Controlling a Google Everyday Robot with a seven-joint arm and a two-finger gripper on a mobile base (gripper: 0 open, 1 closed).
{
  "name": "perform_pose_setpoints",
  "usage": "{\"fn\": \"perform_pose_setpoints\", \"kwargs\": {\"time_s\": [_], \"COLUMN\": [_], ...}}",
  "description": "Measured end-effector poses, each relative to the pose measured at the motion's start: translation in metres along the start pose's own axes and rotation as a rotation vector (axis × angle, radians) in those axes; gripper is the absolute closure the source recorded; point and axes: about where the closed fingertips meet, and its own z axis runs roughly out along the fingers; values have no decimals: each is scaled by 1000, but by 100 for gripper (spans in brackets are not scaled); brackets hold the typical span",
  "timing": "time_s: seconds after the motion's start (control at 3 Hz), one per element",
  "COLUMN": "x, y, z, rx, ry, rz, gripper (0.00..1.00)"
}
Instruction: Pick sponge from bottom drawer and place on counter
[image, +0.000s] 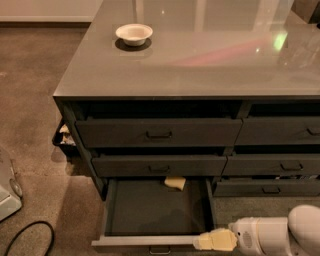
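Observation:
The bottom drawer (150, 242) of the left column stands pulled open. The pale yellow sponge (175, 183) lies at the back of the drawer, partly under the drawer above. My gripper (200, 242) is low at the drawer's front right corner, over its front edge, away from the sponge. The white arm (280, 235) reaches in from the lower right. The glossy grey counter (200, 65) tops the cabinet.
A white round bowl (134, 34) sits on the counter's far left. A black cable (30, 237) loops on the floor at lower left beside a white object (7, 190). A dark bin (64, 137) stands at the cabinet's left side. Other drawers are shut.

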Motion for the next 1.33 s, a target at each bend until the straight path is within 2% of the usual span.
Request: {"fn": "perform_pose_setpoints", "kwargs": {"time_s": [0.33,0.67,1.0,1.33], "x": [33,55,76,76], "y": [-38,-79,-76,-76], "z": [33,69,98,98], "rx": [-33,-46,-104,-104], "ry": [-67,-156,-142,-142], "rz": [51,164,217,217], "gripper": [0,0,0,0]}}
